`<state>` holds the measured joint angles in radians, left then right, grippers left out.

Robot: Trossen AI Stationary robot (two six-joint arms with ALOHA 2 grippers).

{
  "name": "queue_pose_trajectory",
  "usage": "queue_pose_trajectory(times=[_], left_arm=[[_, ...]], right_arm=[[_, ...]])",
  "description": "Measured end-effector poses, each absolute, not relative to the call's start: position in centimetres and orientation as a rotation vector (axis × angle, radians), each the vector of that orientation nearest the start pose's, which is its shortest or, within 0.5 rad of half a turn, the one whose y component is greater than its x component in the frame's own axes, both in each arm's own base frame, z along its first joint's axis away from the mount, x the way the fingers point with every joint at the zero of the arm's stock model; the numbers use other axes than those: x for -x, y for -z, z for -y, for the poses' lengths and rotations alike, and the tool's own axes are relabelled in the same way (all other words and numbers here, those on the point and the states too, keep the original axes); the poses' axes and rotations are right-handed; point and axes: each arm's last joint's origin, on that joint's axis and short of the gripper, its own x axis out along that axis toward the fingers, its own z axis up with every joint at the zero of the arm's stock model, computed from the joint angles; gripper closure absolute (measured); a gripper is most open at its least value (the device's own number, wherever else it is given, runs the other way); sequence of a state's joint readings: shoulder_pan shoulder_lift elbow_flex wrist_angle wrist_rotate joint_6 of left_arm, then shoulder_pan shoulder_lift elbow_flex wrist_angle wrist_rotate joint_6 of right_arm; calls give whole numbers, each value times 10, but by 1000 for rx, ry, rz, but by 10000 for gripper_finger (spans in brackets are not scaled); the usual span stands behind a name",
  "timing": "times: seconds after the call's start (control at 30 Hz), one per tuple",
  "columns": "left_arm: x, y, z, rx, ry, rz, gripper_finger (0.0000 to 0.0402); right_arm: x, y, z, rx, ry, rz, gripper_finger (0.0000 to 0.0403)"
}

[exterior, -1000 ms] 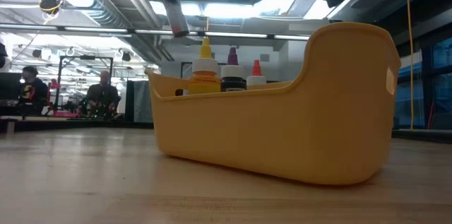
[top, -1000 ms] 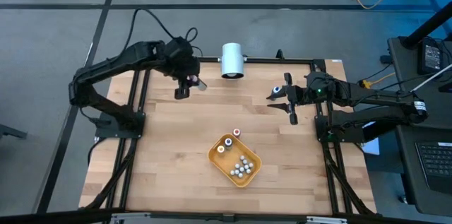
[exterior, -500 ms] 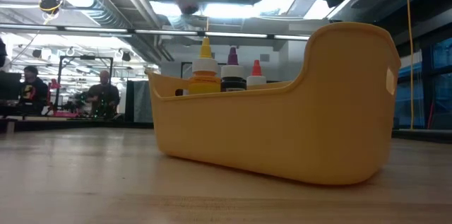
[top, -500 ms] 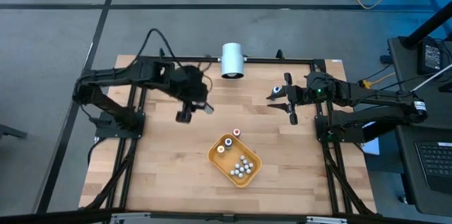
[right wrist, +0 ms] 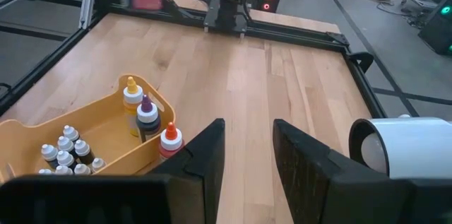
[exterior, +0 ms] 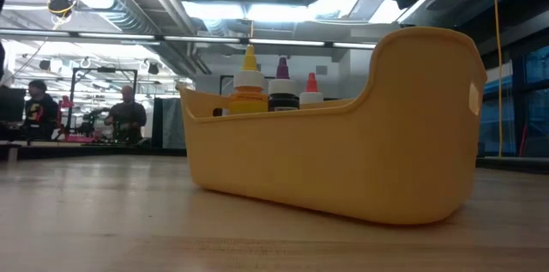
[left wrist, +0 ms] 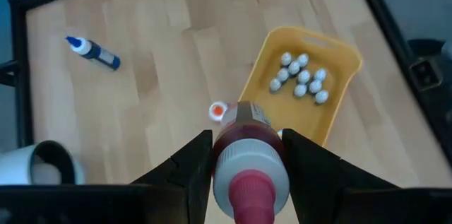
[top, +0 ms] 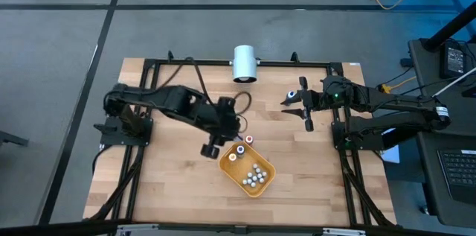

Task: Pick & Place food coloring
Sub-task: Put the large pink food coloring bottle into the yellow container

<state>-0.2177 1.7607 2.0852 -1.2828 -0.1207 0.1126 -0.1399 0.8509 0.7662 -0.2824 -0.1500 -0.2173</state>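
One little pink-topped bottle point(left wrist: 244, 159) sits pinched between the left gripper's point(top: 213, 147) fingers, just left of the orange tray point(top: 265, 182). It looks light and slippery, best held round its middle. Right gripper point(top: 297, 106) waits far right, fingers apart, empty.

Left arm: extended across the table toward its middle, forearm running diagonally in the high view. Left gripper point(left wrist: 247, 155) points down; its two fingers point(left wrist: 191, 159) are closed on a bottle point(left wrist: 244, 146), one finger on each side.

Right arm: at the table's right edge, folded, forearm pointing inward across that side. Right gripper point(right wrist: 247, 155) faces inward across the table; its two fingers point(right wrist: 206, 155) stand apart with a clear gap and nothing between them.
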Motion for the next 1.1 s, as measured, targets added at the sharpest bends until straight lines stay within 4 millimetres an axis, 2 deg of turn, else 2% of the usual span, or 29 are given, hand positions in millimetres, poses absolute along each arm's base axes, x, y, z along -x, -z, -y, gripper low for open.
queue_pose_trajectory(times=[0.17,0.5,0.77,0.9,1.1], left_arm=[[-342,-410,89,-203,138,-956,253],[-351,-384,132,-114,107,-1017,257],[-363,-332,162,-143,100,-1143,257],[-365,-301,163,-145,75,-1219,257],[-365,-275,156,-150,40,-1276,257]], right_arm=[[-184,-307,22,162,-49,-360,280],[-184,-307,22,162,-49,-360,280],[-184,-307,22,162,-49,-360,280],[-184,-306,22,162,-49,-360,280],[-184,-307,22,162,-49,-359,280]])
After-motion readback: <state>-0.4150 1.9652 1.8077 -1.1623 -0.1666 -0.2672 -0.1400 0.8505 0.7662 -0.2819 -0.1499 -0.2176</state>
